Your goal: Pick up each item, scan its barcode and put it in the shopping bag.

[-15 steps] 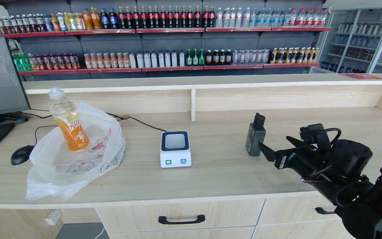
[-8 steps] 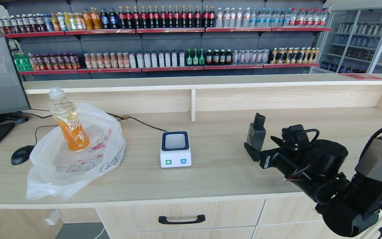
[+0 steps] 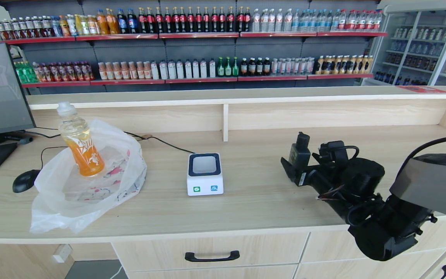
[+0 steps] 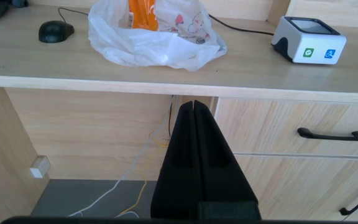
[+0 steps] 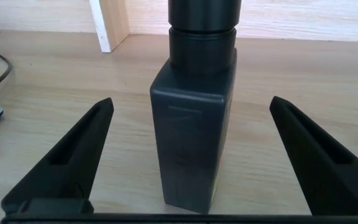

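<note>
Jaws now flank dark bottle (image 5: 194, 143).

**Clearance, right side of table**

Right tool (image 3: 299, 162) straddles dark bottle (image 5: 194, 143); fingers (image 5: 73, 155) stand apart from it on both sides. Bare table (image 3: 258, 193) runs from bottle to scanner (image 3: 204, 173). Shopping bag (image 3: 91, 190) sits beyond; divider board (image 3: 225, 122) stands behind.

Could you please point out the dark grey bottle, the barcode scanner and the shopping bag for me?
dark grey bottle (image 5: 194, 137), right wrist view, front face of its body
barcode scanner (image 3: 204, 182), head view, white front face
shopping bag (image 3: 64, 197), head view, near side of the plastic
</note>
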### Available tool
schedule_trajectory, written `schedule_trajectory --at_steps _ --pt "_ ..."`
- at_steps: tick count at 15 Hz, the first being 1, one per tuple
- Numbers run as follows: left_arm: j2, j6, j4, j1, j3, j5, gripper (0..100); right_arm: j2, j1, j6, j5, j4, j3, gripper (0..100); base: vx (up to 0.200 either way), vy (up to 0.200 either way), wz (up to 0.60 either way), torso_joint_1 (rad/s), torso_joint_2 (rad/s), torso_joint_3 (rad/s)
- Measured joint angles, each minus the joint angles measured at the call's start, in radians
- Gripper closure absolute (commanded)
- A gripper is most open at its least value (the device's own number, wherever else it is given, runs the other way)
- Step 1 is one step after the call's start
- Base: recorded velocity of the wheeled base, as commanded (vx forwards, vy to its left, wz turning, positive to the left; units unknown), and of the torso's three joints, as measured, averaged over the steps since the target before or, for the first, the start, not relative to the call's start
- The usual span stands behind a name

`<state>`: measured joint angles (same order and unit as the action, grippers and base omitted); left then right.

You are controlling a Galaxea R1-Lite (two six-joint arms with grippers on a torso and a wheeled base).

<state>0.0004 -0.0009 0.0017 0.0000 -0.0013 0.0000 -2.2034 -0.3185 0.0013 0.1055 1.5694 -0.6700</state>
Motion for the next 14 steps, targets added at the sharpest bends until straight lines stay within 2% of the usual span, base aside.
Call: schedule_trajectory --at_steps 4,12,13,14 --pt "0.000 0.000 0.000 0.000 0.000 0.000 100 -0.039 0.002 0.035 0.057 -0.006 -0.072 0 0.000 0.000 0.00 0.000 0.00 0.000" --pt "0.000 0.000 0.000 0.000 0.000 0.000 100 -0.080 -0.006 0.050 0.063 -0.017 -0.134 0 0.000 0.000 0.00 0.000 0.00 0.000" --pt "0.000 0.000 0.000 0.000 0.000 0.000 100 -0.084 -0.006 0.051 0.063 -0.017 -0.137 100 0.000 0.000 0.00 0.000 0.00 0.000" --pt "0.000 0.000 0.000 0.000 0.000 0.000 100 -0.087 -0.006 0.051 0.063 -0.017 -0.138 100 0.000 0.000 0.00 0.000 0.00 0.000"
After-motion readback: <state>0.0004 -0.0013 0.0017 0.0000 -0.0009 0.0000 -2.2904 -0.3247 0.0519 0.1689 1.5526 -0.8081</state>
